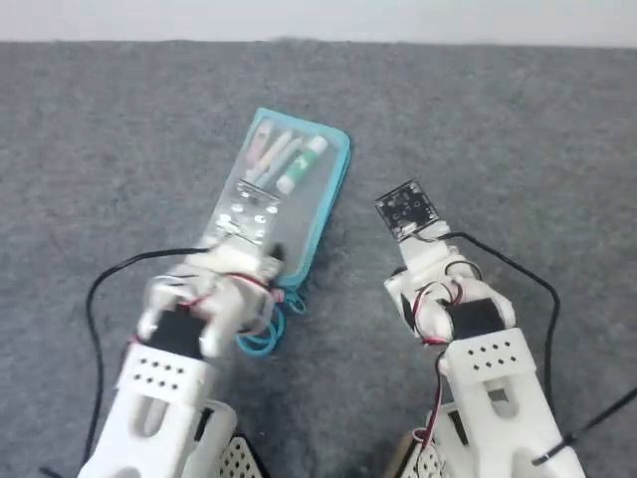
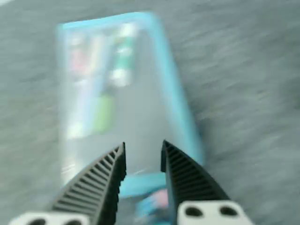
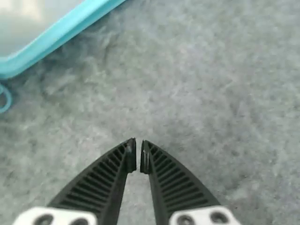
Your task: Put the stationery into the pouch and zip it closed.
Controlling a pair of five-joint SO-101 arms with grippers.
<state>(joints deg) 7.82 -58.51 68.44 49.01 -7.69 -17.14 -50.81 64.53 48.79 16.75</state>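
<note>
The pouch has a clear face and a teal border and lies slantwise mid-table. Several pens and markers sit inside at its far end. My left gripper hovers over the pouch's near end, open by a narrow gap, with the teal zipper edge showing between the fingers. My right gripper is shut on nothing, low over bare carpet to the right of the pouch. A corner of the pouch shows ahead of it.
Grey carpet covers the table. Teal cord loops trail from the pouch's near end beside the left arm; one loop is also near the right gripper. Black cables run along both arms.
</note>
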